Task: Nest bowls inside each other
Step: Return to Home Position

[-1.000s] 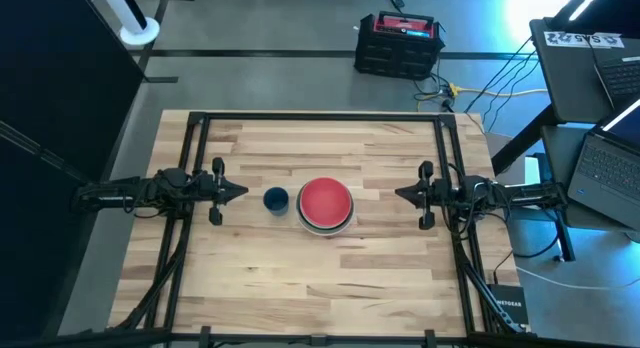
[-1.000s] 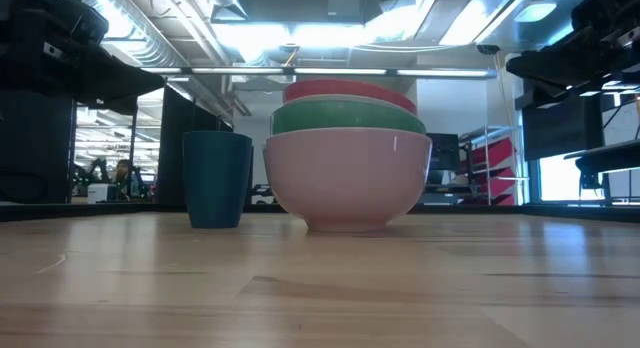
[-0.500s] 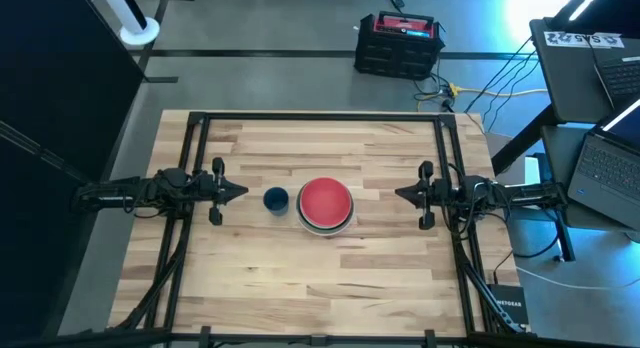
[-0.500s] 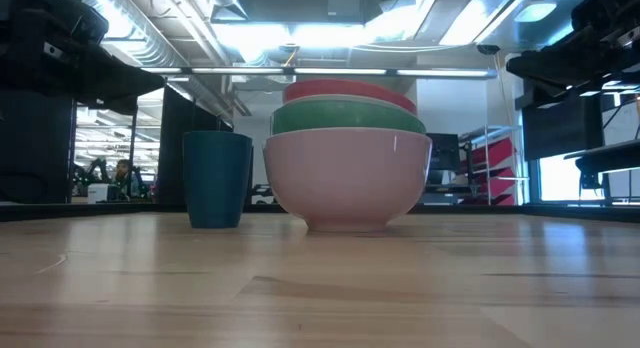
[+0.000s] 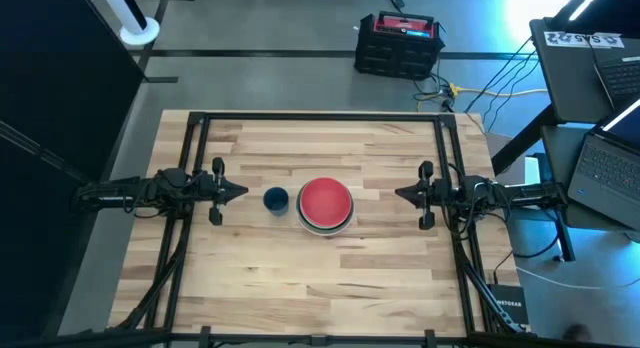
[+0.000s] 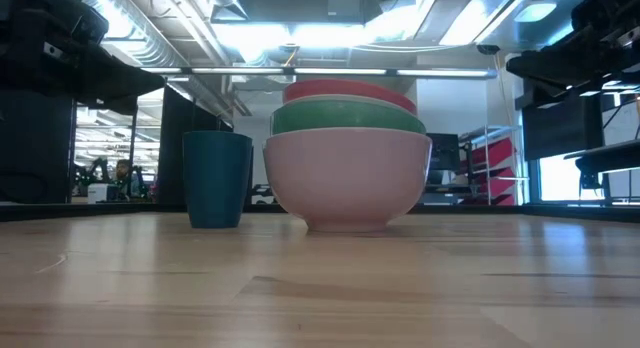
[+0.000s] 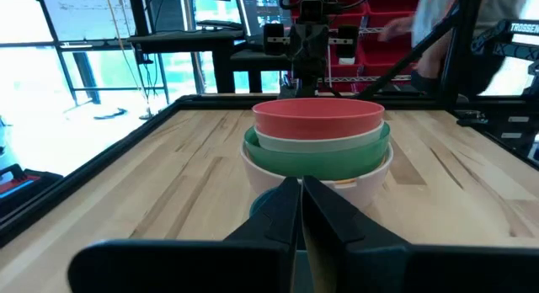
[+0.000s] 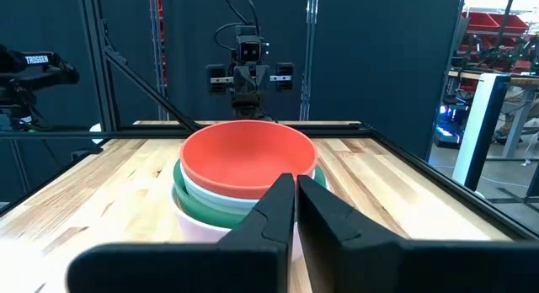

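Note:
The bowls stand nested in one stack (image 5: 325,205) at the table's middle. A red bowl (image 6: 348,91) is on top, with a pale bowl (image 7: 320,142) under it, then a green one (image 6: 348,118). They sit in a larger pink bowl (image 6: 348,178), whose base rests on the wood. My left gripper (image 5: 244,191) hangs shut above the table's left side and points level at the stack. My right gripper (image 5: 398,194) hangs shut above the right side, facing the stack too. Both are clear of the bowls.
A dark teal cup (image 5: 276,199) stands upright just left of the stack, between it and my left gripper. Black frame rails (image 5: 320,116) run along the table's far edge and down both sides. Bare wood lies in front of and behind the stack.

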